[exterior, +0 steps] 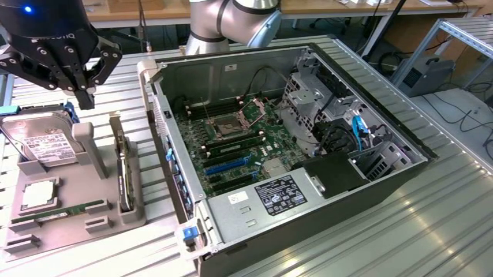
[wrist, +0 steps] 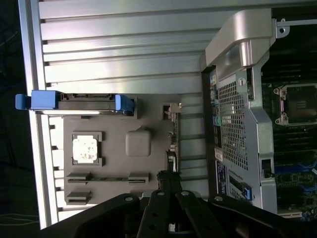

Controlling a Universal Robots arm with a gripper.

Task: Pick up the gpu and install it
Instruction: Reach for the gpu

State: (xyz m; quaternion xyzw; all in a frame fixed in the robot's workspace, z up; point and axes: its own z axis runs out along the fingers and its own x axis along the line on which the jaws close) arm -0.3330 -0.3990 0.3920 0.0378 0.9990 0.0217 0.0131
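Approach step; pickup not begun. Black gripper [exterior: 83,99] hovers over far end of grey plastic parts holder [exterior: 77,228], fingers pressed together, empty. 1 thin black-and-brown gpu card [exterior: 122,167] stands on edge in the slot along the holder's edge nearest the open computer case [exterior: 370,196]. Judged need: spread fingers, straddle the card's top edge.

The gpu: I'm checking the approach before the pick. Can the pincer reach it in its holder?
Probably yes: the gpu stands on edge in the grey holder, its top edge uncovered, and nothing sits between it and the pincer hovering nearby. The pincer is shut, though.
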